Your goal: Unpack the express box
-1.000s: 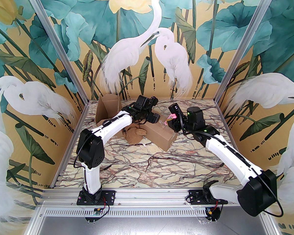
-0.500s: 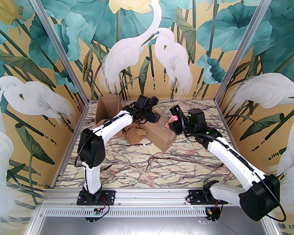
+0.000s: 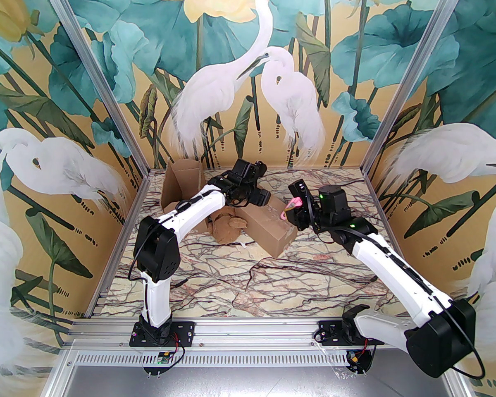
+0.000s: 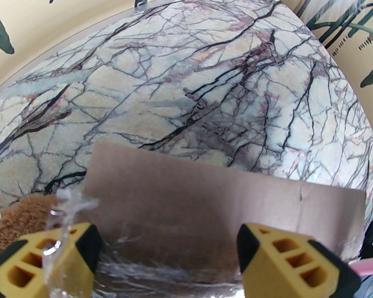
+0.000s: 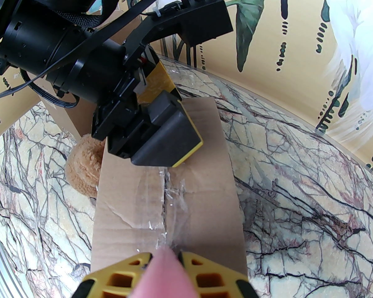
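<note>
The express box (image 3: 268, 226) lies mid-rear on the bench (image 3: 273, 279), ragged tape (image 5: 166, 191) along its top seam. We judge the seam-cutting step is in hand: our right end effector (image 5: 163, 259) is clamped on a pink tool (image 5: 164, 278) at the seam's near end. Our left end effector (image 4: 166, 237), jaws wide and empty, sits over the far end. Next we need a steady draw along the tape.

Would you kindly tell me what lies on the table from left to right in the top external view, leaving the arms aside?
opened carton → brown plush toy → taped cardboard box → pink tool, held above that box's right end
</note>
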Robot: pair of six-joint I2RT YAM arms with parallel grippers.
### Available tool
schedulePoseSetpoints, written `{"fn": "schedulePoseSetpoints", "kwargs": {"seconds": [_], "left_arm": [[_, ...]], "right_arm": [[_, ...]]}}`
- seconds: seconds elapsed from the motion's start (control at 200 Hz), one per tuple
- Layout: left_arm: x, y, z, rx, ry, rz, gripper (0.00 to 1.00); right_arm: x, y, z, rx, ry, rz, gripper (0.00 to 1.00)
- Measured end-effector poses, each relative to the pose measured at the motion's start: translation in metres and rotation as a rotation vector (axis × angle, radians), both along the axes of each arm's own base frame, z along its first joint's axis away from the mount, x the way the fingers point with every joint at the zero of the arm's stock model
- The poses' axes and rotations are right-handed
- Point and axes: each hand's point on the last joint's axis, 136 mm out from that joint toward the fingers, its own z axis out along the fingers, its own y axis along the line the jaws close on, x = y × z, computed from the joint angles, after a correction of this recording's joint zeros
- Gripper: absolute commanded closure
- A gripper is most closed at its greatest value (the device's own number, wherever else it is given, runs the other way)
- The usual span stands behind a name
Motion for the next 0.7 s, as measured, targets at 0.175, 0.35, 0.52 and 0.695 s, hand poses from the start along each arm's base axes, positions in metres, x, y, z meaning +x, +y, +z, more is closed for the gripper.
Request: {"fn": "schedulePoseSetpoints", "kwargs": {"seconds": [0.175, 0.35, 0.52, 0.695], "left_arm": [[-0.001, 0.000, 0.001, -0.017, 0.015, 0.011, 0.22], [0.001, -0.002, 0.000, -0.030, 0.029, 0.021, 0.22], [0.004, 0.001, 0.000, -0.035, 0.038, 0.039, 0.22], [0.005, 0.002, 0.001, -0.045, 0.047, 0.053, 0.22]], "right_arm": [[-0.004, -0.003, 0.003, -0.004, -0.004, -0.008, 1.00], [-0.019, -0.010, 0.007, -0.013, 0.010, -0.013, 1.00], [-0.036, -0.017, 0.009, -0.015, 0.022, -0.009, 1.00], [-0.040, -0.018, 0.004, -0.018, 0.046, -0.006, 1.00]]}}
